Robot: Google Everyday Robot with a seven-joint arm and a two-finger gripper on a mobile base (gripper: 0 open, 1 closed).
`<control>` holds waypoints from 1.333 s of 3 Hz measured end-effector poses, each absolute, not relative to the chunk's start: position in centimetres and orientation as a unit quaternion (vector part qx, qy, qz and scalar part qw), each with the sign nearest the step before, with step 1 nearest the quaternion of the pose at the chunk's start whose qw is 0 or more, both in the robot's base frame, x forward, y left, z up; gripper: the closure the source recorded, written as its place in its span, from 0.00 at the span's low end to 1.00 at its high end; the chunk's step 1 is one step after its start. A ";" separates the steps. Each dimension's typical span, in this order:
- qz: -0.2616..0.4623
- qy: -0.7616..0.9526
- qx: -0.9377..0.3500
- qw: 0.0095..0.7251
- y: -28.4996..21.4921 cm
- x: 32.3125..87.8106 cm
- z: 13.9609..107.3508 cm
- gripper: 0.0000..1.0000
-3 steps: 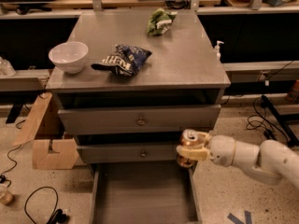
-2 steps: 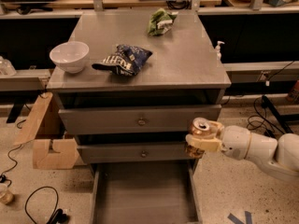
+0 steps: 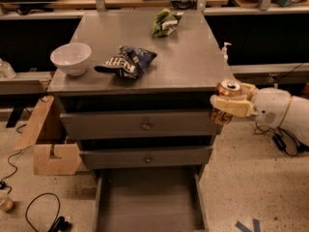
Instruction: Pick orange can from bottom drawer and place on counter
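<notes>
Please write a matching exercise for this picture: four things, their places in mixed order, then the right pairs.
Things
1. round white bowl
2. crumpled dark blue snack bag
3. small orange metal can
4. crumpled green bag

Places
A. in the robot's tool, shut on it, off the front right corner of the flat grey metal counter
B. back of the counter, right of centre
C. front left corner of the counter
D. middle of the counter, right of the bowl

Pairs: 1-C, 2-D, 3-A, 4-B

view: single, high frontal | faces: down onto counter (image 3: 193, 62), cabinet front (image 3: 111, 124) | range: mid | jaws: right edge, mid-height
</notes>
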State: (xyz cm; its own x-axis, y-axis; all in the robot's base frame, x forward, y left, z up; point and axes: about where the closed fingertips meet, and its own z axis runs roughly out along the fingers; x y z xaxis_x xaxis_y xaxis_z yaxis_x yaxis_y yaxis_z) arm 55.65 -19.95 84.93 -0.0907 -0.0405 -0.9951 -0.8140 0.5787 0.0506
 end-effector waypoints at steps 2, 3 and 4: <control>0.292 0.663 -0.349 0.594 -20.8 64.9 94.2 1.00; 0.291 0.658 -0.359 0.595 -20.5 68.7 96.2 1.00; 0.308 0.645 -0.366 0.596 -19.3 73.7 95.7 1.00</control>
State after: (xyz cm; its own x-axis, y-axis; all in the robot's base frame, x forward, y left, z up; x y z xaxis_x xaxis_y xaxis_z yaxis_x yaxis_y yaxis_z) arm 73.75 -19.27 95.74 -0.0218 -0.1054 -0.9942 -0.8399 0.5413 -0.0390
